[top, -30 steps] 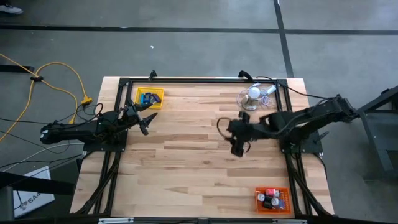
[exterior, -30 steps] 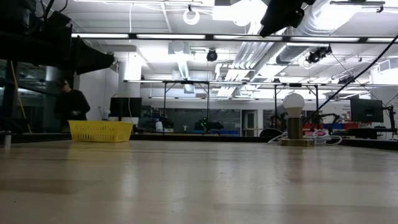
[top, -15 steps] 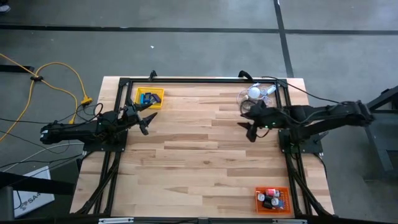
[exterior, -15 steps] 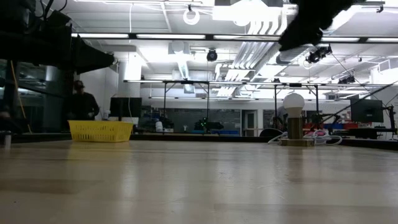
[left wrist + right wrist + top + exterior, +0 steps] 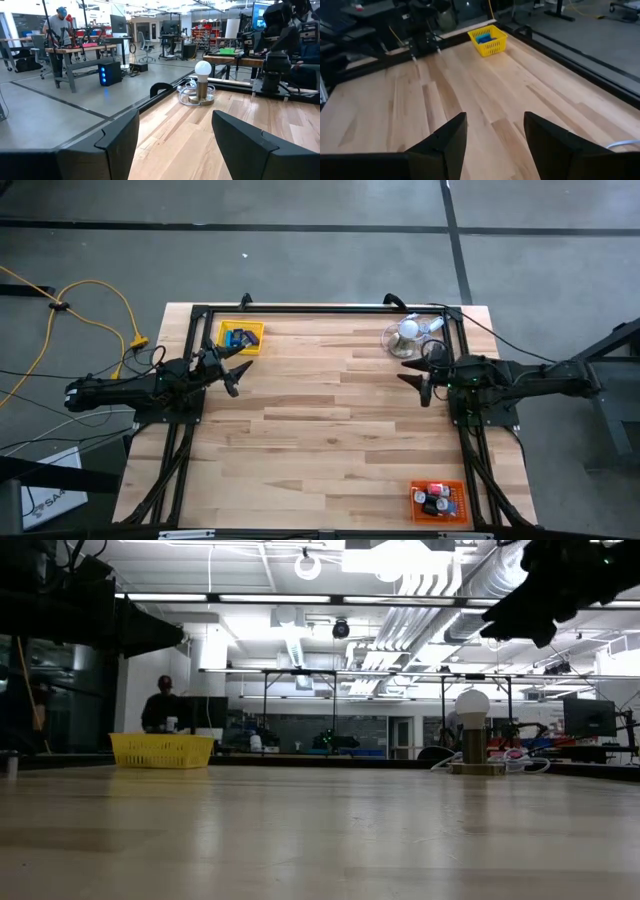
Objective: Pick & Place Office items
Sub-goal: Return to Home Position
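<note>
Blue office items [image 5: 238, 337] lie in a yellow tray [image 5: 254, 330] at the table's far left; the right wrist view shows them [image 5: 484, 37] too. Red, black and white office items [image 5: 434, 497] lie in an orange tray [image 5: 457, 510] at the near right corner. My left gripper [image 5: 239, 377] hovers open just near of the yellow tray, with nothing between its fingers [image 5: 120, 142]. My right gripper [image 5: 412, 380] hangs open and empty over the table's right side, close to its base, and looks across the table toward the yellow tray [image 5: 496, 47].
A white ball-shaped object [image 5: 408, 331] on a small stand with a clear wiry tangle sits at the far right, just beyond my right gripper. A black frame [image 5: 320, 310] runs along the table's far, left and right edges. A person [image 5: 160, 708] stands in the room behind.
My right gripper has drawn back from the table's middle toward the right edge and a little toward the far edge. It has kept its height and tipped from pointing steeply down to nearly level. It stays open and empty.
</note>
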